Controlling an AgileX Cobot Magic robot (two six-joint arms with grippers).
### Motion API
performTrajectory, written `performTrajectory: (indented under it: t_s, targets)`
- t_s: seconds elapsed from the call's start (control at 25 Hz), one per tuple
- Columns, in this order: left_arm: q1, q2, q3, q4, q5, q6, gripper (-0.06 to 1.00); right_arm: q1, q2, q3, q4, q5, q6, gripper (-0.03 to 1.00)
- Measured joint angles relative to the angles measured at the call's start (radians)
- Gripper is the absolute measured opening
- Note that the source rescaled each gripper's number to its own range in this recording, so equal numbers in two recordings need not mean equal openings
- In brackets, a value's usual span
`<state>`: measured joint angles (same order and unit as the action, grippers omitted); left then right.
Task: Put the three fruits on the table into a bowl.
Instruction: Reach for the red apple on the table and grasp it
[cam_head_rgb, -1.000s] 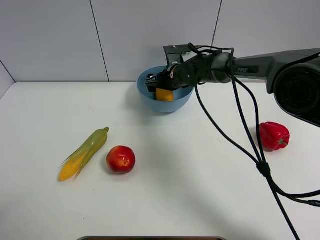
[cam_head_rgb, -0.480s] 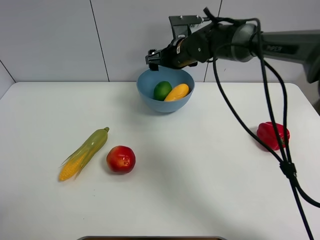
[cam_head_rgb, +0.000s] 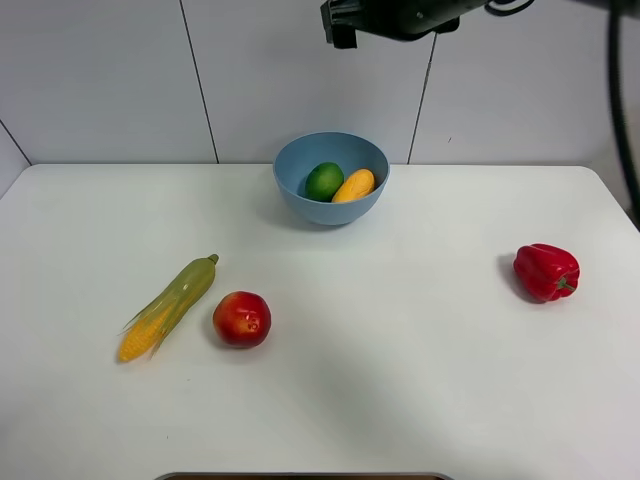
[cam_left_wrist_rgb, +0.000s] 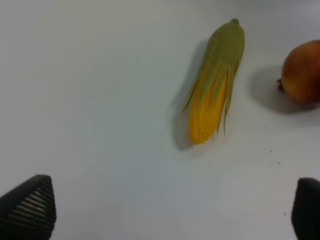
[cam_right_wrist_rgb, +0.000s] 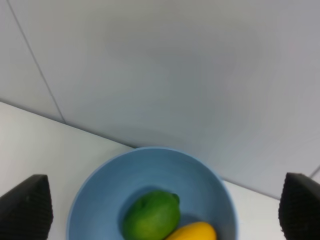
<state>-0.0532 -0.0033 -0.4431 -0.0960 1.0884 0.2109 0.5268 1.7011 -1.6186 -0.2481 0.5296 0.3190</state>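
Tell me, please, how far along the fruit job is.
Done: the lime and the mango lie in the bowl. In hand: nothing; the right claw hangs open above it. Still to do: the apple sits on the table beside the corn.

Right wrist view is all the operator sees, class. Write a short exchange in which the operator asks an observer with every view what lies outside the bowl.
Operator: I see the lime and mango in the bowl. Where's the apple?
Observer: The apple lies on the table, just right of a corn cob, not touching it.
Operator: Anything else out there?
Observer: A red bell pepper sits alone near the table's right side.
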Motion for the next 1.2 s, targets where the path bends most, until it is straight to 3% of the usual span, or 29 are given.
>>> performTrajectory:
  t_s: [0.8, 1.2]
  targets:
    - [0.0, 0.0, 0.0, 0.0, 0.0, 0.0, 1.0, 0.004, -0.601, -0.001, -0.046, 0.382, -0.17, 0.94]
    - [0.0, 0.0, 0.0, 0.0, 0.0, 0.0, 1.0, -0.296, -0.723, -0.001, 0.098, 0.504, -0.327, 0.94]
